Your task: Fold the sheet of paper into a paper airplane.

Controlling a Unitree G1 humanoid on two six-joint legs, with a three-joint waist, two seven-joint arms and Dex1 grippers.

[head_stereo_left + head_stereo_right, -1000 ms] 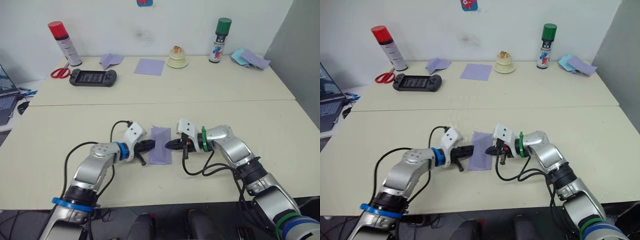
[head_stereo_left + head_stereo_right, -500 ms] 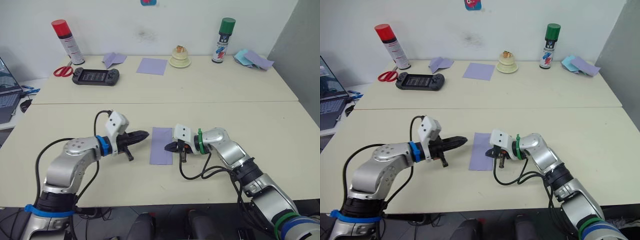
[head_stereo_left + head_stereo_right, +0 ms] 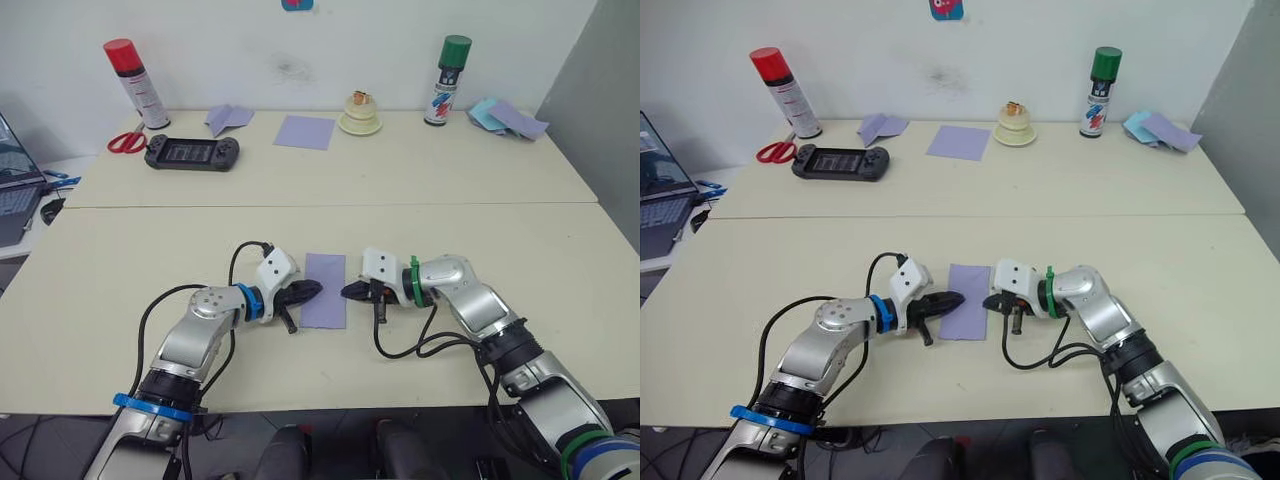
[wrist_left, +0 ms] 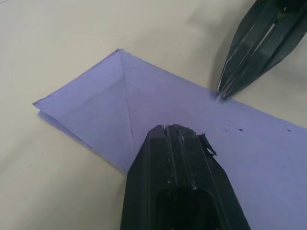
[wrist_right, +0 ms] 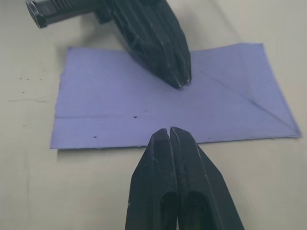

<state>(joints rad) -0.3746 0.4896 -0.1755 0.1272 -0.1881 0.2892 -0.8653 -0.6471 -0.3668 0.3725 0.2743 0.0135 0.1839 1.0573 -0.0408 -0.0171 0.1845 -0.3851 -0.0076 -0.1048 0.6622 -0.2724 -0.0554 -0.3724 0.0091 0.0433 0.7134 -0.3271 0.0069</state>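
the near table (image 3: 120,330) carries the sheet of paper (image 3: 324,290), folded into a flat lavender rectangle with diagonal crease lines, lying between the 2 grippers. the left gripper (image 3: 312,290) has its 2 fingers pressed together with nothing between them, tips resting on the paper's middle. the right gripper (image 3: 346,292) also has its fingers closed on nothing, its tips at the paper's right edge.
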